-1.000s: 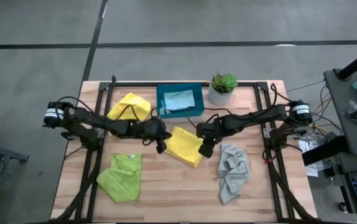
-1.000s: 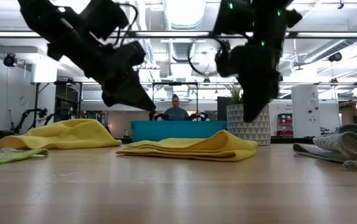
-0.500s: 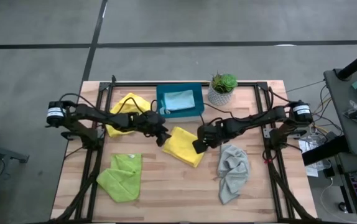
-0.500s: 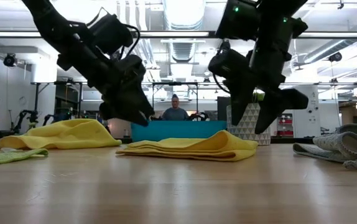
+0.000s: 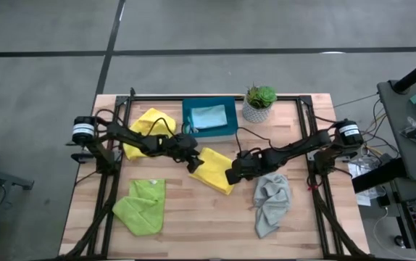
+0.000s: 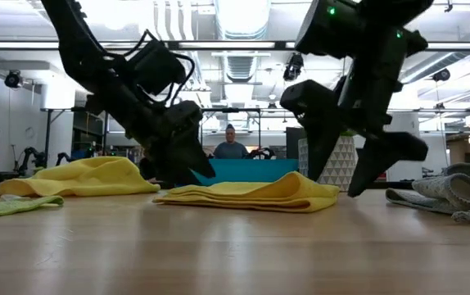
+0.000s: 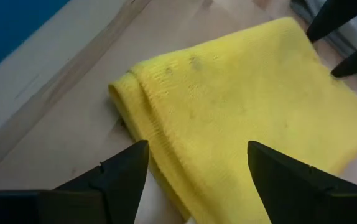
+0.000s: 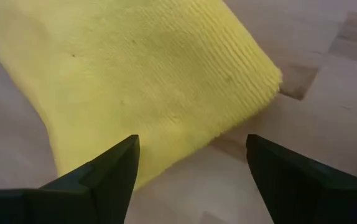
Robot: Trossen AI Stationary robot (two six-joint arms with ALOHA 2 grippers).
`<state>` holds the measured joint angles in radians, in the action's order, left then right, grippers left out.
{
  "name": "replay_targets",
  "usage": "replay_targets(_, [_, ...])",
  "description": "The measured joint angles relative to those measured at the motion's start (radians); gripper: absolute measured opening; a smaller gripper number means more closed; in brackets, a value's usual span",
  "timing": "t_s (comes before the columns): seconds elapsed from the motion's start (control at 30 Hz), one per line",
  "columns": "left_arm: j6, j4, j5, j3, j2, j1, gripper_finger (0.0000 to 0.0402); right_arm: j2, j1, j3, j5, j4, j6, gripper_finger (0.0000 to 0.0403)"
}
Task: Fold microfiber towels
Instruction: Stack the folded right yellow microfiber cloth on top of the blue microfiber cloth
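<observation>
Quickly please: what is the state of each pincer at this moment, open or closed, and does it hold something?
Left pincer: open, holding nothing, at one end of the folded yellow towel.
Right pincer: open, holding nothing, at that towel's other end.

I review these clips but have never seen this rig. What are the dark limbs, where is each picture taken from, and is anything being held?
They are two robot arms at a wooden table. One picture looks straight down, one sits at table height, and two come from cameras on the wrists. The left gripper and the right gripper are both open at opposite ends of a folded yellow towel, holding nothing. Also on the table: a crumpled yellow towel, a lime green towel, a grey towel, a potted plant, and a teal tray with a light blue towel inside.
</observation>
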<state>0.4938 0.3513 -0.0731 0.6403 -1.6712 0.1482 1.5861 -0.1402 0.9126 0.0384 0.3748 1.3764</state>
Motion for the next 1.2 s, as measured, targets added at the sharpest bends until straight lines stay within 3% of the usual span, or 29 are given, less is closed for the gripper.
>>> replay_targets(0.3, [0.001,0.047,0.003,0.036,-0.085,-0.018,0.0258,0.025,0.001,-0.072,0.026,-0.211,0.001,0.028])
replay_targets(0.5, [0.015,0.049,0.006,0.041,-0.097,-0.023,0.0242,0.045,0.0,-0.09,0.046,-0.291,-0.008,0.0244])
replay_targets(0.73, [0.002,0.039,0.006,0.04,-0.098,-0.031,0.0164,0.052,0.003,-0.092,0.074,-0.303,-0.032,0.0155])
replay_targets(1.0, [-0.04,0.03,-0.007,0.037,-0.095,-0.039,0.0022,0.049,0.006,-0.089,0.096,-0.299,-0.102,0.0033])
replay_targets(1.2, [-0.059,0.017,0.007,0.034,-0.034,-0.039,0.001,0.022,0.034,-0.072,0.093,-0.273,-0.183,0.0013])
